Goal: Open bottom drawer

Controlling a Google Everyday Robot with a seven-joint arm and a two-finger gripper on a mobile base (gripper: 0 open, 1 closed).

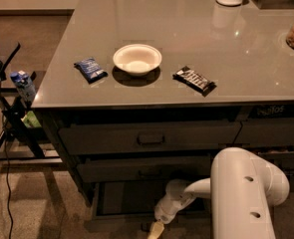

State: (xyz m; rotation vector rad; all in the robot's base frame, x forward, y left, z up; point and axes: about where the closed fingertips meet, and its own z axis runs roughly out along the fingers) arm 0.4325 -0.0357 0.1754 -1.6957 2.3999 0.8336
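Btm drawer (117,222) prob. pulled out; gripper (155,230) low at front edge.

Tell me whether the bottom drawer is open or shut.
Open: the bottom drawer juts out, its inside exposed; the end effector sits at its front edge.

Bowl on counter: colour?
The round bowl is white, camera view; gripper low at the dark grey-brown bottom drawer.

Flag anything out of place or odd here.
Only the bottom drawer stands out: it juts forward past the drawers above, with the gripper low at its front. On the counter, the bowl, blue pack and dark bar lie tidy, with nothing spilled.
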